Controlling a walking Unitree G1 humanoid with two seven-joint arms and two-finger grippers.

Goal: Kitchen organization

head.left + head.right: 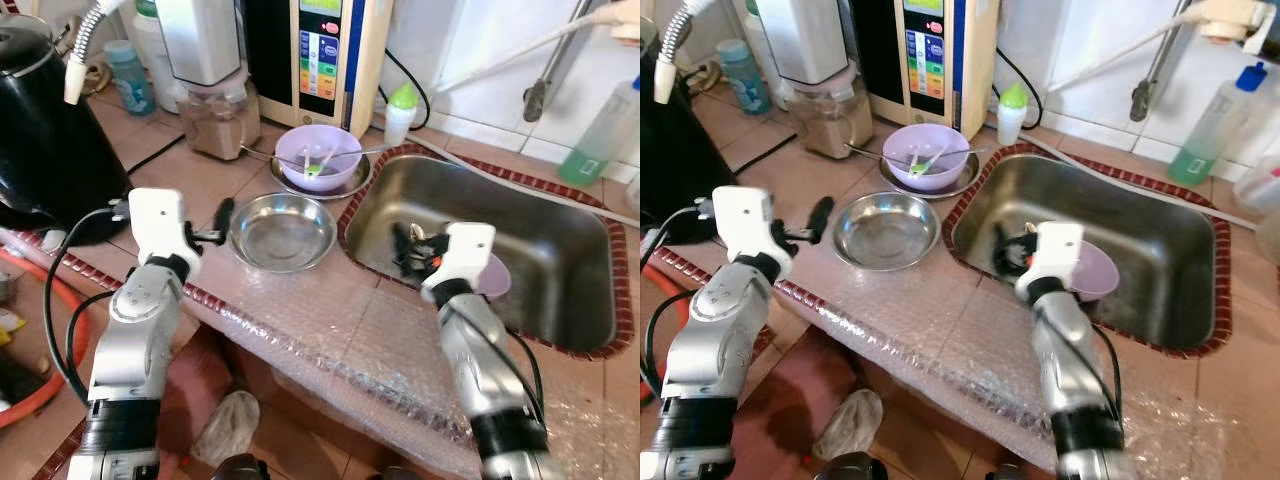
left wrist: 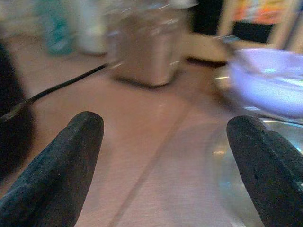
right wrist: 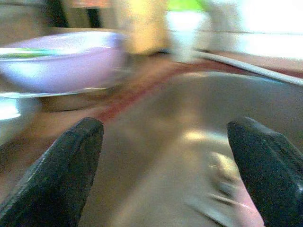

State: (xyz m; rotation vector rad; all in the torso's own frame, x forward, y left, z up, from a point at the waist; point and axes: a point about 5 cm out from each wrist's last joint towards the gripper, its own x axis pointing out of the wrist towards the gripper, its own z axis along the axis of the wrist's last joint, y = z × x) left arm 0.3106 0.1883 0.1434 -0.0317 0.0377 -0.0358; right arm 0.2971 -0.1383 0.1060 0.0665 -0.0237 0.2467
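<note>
I can't read any text from here. The tall cream-and-black appliance [image 1: 322,55] at the back of the counter carries a front panel of coloured button labels and a small green display, but the lettering on them is too small and blurred to make out.

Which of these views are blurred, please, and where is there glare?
Left eye view: mostly sharp, the steel bowl and sink crisp, bright reflections on both. Right eye view: likewise sharp. Left wrist view: motion-blurred behind its open fingers, the purple bowl smeared. Right wrist view: heavily blurred, with washed-out white glare around the light wall area beyond its open fingers.
</note>
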